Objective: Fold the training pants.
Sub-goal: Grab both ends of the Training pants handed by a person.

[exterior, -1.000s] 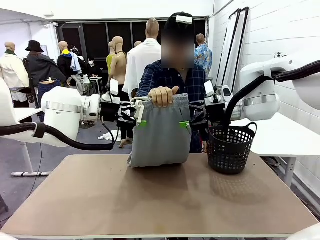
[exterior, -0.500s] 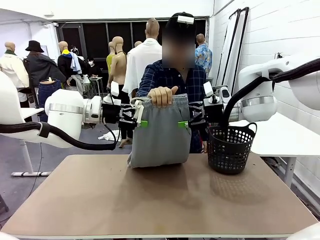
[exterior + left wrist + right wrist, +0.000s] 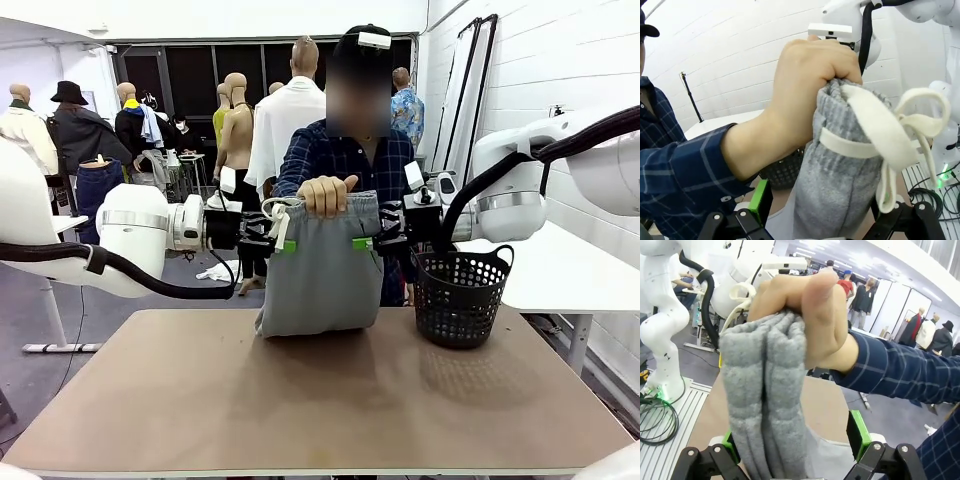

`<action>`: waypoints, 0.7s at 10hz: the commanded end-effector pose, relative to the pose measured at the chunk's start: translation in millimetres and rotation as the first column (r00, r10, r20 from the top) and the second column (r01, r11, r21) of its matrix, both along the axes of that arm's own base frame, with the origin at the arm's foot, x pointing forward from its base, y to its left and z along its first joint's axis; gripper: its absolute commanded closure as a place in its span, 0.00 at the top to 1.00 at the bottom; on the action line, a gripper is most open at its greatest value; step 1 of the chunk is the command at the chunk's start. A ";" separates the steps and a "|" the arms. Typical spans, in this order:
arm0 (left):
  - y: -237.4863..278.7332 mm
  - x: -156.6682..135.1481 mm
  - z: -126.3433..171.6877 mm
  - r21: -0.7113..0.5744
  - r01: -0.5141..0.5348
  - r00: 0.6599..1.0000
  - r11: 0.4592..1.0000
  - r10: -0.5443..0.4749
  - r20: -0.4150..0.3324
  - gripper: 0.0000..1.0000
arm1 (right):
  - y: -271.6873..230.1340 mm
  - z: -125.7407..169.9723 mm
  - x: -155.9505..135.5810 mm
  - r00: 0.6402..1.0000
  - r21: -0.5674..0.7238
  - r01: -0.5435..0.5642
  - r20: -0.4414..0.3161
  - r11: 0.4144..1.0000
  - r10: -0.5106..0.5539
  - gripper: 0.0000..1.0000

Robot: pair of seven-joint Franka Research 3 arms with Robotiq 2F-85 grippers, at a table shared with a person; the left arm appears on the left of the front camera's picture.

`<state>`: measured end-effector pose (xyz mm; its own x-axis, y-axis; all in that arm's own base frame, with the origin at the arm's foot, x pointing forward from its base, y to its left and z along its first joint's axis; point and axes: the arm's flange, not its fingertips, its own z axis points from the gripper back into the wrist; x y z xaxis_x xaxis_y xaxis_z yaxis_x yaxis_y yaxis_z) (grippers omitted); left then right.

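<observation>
We noted a person's fist holding grey pants up by the waistband; left hand and right hand open, flanking them

This is a robotics lab set up in a big industrial hall: a white left arm and right arm flank a plain brown table. The wall is white-painted brick and the floor bare grey. Black cables lie loose beside a ribbed metal plate, and white partition panels stand farther back.
</observation>
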<state>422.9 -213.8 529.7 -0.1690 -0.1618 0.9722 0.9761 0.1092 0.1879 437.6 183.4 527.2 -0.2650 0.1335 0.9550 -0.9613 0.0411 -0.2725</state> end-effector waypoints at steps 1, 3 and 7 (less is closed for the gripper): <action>-6.6 3.9 -2.5 -0.018 0.012 0.999 1.000 -0.011 0.044 1.00 | 2.7 2.6 11.0 1.000 0.047 -0.012 -0.012 0.999 0.013 1.00; -13.1 1.0 -3.8 0.017 0.080 0.991 0.997 -0.081 0.104 1.00 | 2.8 1.9 16.1 0.997 0.025 -0.017 -0.080 1.000 0.019 1.00; -14.6 0.2 -2.2 -0.016 0.081 0.989 0.997 -0.078 0.122 0.22 | 1.8 2.0 22.7 0.985 0.008 -0.015 -0.171 1.000 0.016 0.30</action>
